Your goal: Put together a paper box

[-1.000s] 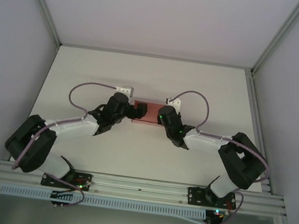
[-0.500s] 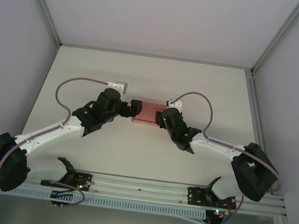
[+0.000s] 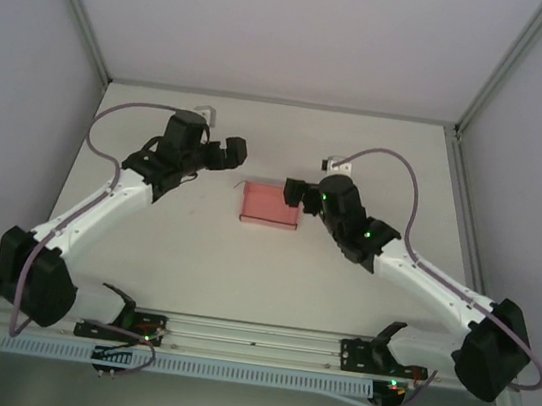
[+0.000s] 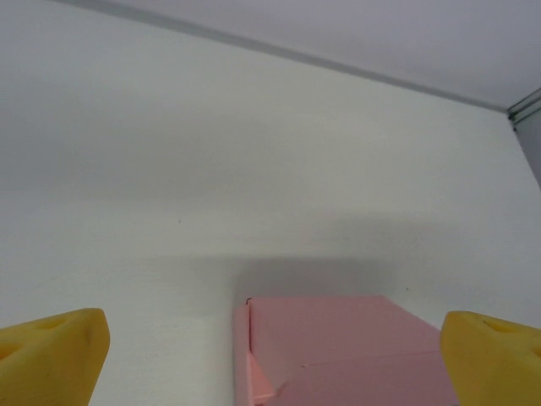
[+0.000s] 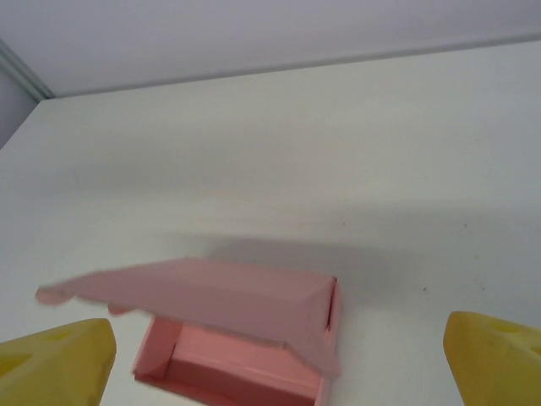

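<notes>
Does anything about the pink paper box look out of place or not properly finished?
Yes. The small pink paper box on the white table is not closed: in the right wrist view its top flap stands lifted and tilted, and the inside shows beneath it. Nothing else looks odd.

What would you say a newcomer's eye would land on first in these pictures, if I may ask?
The pink paper box stands out at once, lying in the middle of the white table, its lid flap partly raised in the right wrist view. Then the left gripper and right gripper flank it, both open, neither holding it.
</notes>
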